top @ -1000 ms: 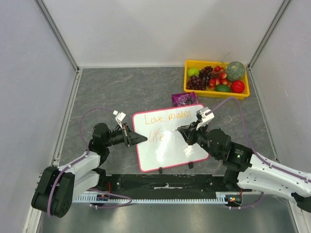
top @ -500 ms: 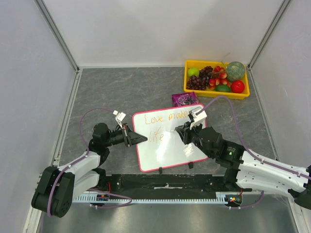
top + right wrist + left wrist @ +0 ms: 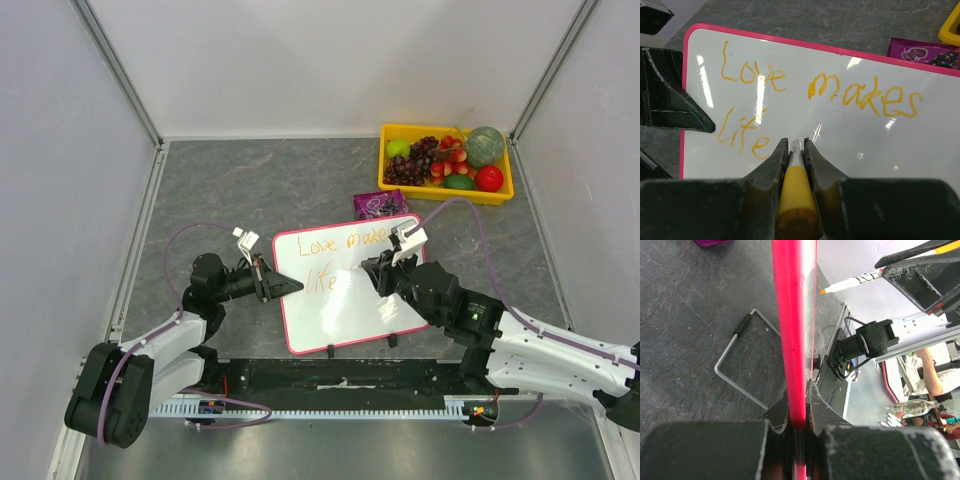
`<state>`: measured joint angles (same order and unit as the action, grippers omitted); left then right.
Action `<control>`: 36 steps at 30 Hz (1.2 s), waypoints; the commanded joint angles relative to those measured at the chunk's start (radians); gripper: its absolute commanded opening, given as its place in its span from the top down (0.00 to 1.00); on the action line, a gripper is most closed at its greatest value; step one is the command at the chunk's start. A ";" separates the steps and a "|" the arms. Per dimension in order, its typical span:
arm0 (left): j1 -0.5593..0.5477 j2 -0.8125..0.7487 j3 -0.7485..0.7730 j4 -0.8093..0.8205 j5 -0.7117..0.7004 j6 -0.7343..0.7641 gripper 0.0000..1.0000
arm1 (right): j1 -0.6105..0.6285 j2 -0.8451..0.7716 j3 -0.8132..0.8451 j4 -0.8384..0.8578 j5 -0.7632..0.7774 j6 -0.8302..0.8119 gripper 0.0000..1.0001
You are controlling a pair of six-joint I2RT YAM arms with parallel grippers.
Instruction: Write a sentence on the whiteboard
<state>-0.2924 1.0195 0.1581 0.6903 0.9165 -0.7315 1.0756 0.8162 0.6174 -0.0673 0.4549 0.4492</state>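
The left gripper (image 3: 287, 283) pinches the whiteboard (image 3: 345, 300) by its left edge, mid-table between the arms. The right gripper (image 3: 380, 270) clamps the orange marker (image 3: 795, 197), its tip aimed at blank board just right of "life". The sentence (image 3: 815, 97) lacks its last word. The risk: if the marker presses too hard, the board likely twists in that one-edge grip and smears fresh ink. Bare white runs rightward to the frame, and the purple packet (image 3: 380, 204) sits just beyond the top edge.
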 commanded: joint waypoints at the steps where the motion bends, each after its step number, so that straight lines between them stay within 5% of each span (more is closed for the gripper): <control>1: -0.005 0.019 -0.005 -0.066 -0.070 0.182 0.98 | 0.000 -0.012 -0.011 0.026 0.030 0.000 1.00; 36: -0.005 0.022 -0.003 -0.064 -0.070 0.184 0.98 | -0.002 -0.048 -0.096 -0.060 -0.045 0.057 1.00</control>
<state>-0.2924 1.0248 0.1581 0.6884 0.9138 -0.7319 1.0760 0.7784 0.5499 -0.0727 0.4263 0.4950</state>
